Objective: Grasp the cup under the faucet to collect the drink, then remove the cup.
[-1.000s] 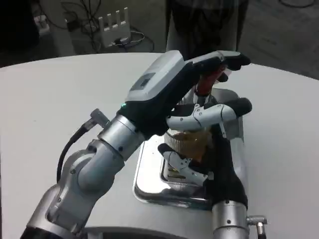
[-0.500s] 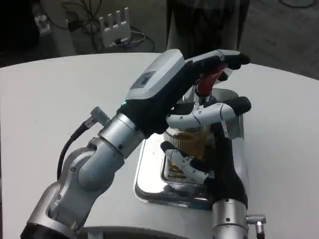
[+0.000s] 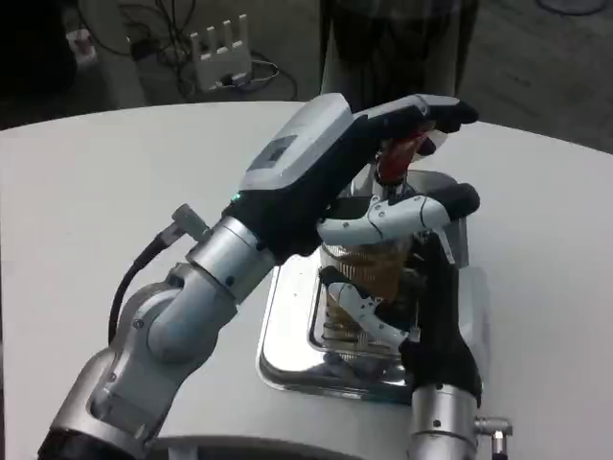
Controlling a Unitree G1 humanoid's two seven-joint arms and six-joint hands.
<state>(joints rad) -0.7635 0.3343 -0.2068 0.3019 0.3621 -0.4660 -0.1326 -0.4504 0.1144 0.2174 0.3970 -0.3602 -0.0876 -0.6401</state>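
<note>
Two hands meet over the drink dispenser at the middle of your view. Your left hand (image 3: 316,168), white-backed, reaches in from the lower left above the machine; its upper fingers (image 3: 436,110) lie on or just above the red faucet handle (image 3: 395,158), though whether they actually grip it you cannot tell, while a lower white-and-black finger stretches out to the right across the front of the dispenser. Your right hand (image 3: 421,307) rises from the bottom edge, its dark palm side standing just right of the cup (image 3: 359,278) and its fingers (image 3: 369,311) curling round the cup's front, but that hand is still closing and does not yet grip the cup. The cup, a clear ribbed vessel showing amber-brown drink inside, stands upright below the faucet, over the shiny metal drip tray (image 3: 287,335). The tray rests on the white tabletop (image 3: 115,172), which curves away at the far edge. Beyond that edge, on the dark floor, a white router (image 3: 222,43) with upright antennas sits among loose cables. A black cable runs along your left forearm near the silver wrist.
</note>
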